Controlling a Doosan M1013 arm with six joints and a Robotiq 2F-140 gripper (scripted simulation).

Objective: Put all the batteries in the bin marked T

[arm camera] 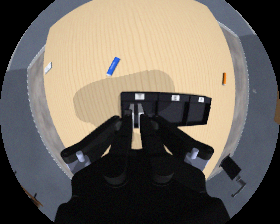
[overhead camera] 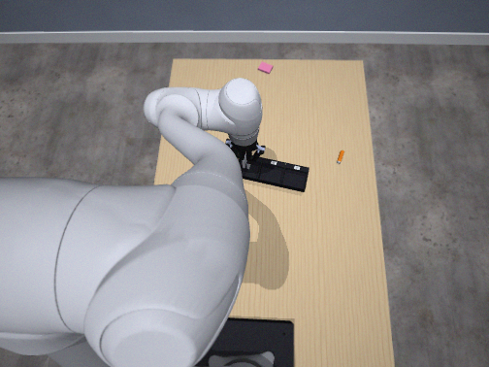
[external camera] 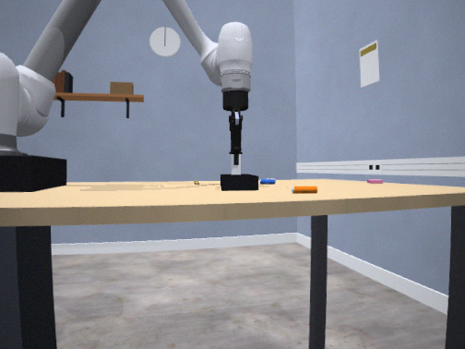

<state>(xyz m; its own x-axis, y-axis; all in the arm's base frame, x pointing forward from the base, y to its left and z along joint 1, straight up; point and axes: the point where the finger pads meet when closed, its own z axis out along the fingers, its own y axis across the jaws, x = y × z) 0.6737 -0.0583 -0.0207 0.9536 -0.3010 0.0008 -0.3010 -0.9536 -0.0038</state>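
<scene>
My gripper [overhead camera: 246, 165] [external camera: 235, 172] [arm camera: 135, 109] is upright, fingers nearly together, nothing visible between them, tips at the end compartment of the black bins [overhead camera: 307, 179] [external camera: 239, 183] [arm camera: 209, 110]; blue battery [external camera: 268, 181] [arm camera: 114, 66] and orange battery [overhead camera: 341, 156] [external camera: 304, 189] [arm camera: 224, 79] lie on the table [overhead camera: 335, 247] [external camera: 184, 213] [arm camera: 150, 30], outside the bins; labels too small to read

The light wooden table [overhead camera: 330, 247] [external camera: 360, 195] [arm camera: 150, 40] was under the hand. A black bin row [overhead camera: 295, 180] [external camera: 239, 183] [arm camera: 197, 111] sat just below it. Past the hand in the wrist view lay a blue cylinder [external camera: 268, 181] [arm camera: 113, 66]; an orange one [overhead camera: 341, 156] [external camera: 304, 189] [arm camera: 224, 79] lay off to its right.
</scene>
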